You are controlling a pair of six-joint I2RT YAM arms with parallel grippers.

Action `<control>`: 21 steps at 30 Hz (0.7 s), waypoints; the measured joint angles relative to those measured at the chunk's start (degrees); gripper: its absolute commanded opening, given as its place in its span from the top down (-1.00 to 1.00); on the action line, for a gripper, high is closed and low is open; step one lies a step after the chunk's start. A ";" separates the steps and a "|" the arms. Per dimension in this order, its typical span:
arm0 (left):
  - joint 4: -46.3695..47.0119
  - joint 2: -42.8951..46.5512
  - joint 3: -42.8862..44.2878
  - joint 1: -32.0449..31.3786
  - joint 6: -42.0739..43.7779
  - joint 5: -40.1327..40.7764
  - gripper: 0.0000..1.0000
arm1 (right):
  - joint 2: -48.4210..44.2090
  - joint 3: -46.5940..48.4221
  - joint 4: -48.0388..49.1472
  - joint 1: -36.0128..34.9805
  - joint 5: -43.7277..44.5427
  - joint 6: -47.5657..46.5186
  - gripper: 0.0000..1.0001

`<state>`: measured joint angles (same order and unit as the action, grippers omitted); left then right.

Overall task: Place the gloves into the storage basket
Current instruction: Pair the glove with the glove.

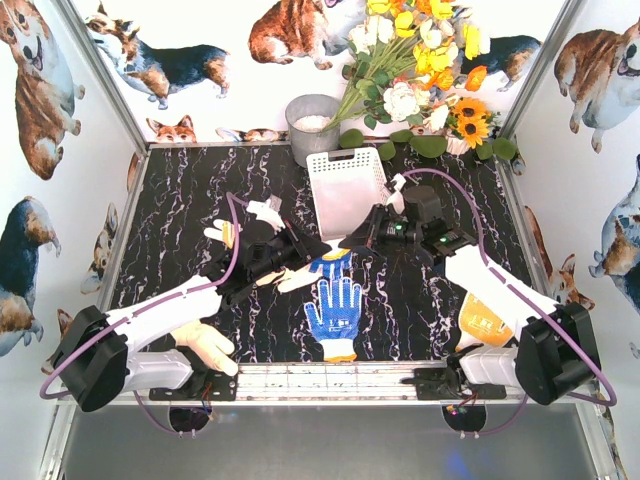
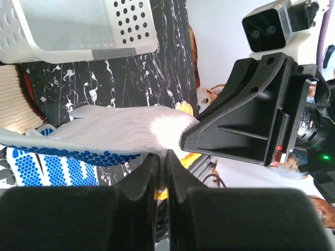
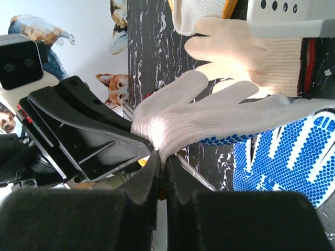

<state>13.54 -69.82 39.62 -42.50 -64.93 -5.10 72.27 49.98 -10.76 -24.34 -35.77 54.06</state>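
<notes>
Nearest your arm bases, a cream glove (image 1: 205,345) lay on the counter (image 1: 180,200) by the left arm, and a yellow-cuffed glove (image 1: 482,320) sat partly under the right arm. Just beyond, a blue-dotted glove (image 1: 335,305) lay flat mid-counter. Above its fingertips you had the left gripper (image 2: 163,159) and right gripper (image 3: 161,159) both pinched tight on the same held glove (image 2: 115,130), meeting nose to nose near its cuff end. Its fingers hung down and looked clear of the counter. A double pinch was likely no help for the drop. You probably needed one gripper to let go, and the other to carry the glove high enough to clear the rim of the storage basket (image 1: 345,157), which stood just behind the grippers. Releasing over the middle would have kept the fingers off the flared edge. Two more gloves (image 1: 225,233) lay under and beyond the left arm, so there was plenty left.
</notes>
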 measured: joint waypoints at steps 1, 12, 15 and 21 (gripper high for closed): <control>-0.17 -0.02 0.00 0.00 0.22 -0.07 1.00 | -0.07 -0.22 0.39 -0.13 0.07 -0.09 1.00; -1.46 -1.03 1.79 0.00 2.49 -1.90 1.00 | -4.13 -1.51 0.15 -0.46 1.40 -2.80 1.00; -2.43 -1.38 4.15 0.00 3.93 -1.64 1.00 | -4.98 -0.81 0.13 -0.46 1.86 -3.91 1.00; -2.60 -1.03 4.52 -0.02 5.31 -1.46 1.00 | -6.62 -1.31 0.50 -0.46 2.64 -5.81 1.00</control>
<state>10.94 -70.85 44.14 -42.52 -59.61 -6.57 65.65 48.66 -10.26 -24.80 -33.12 48.25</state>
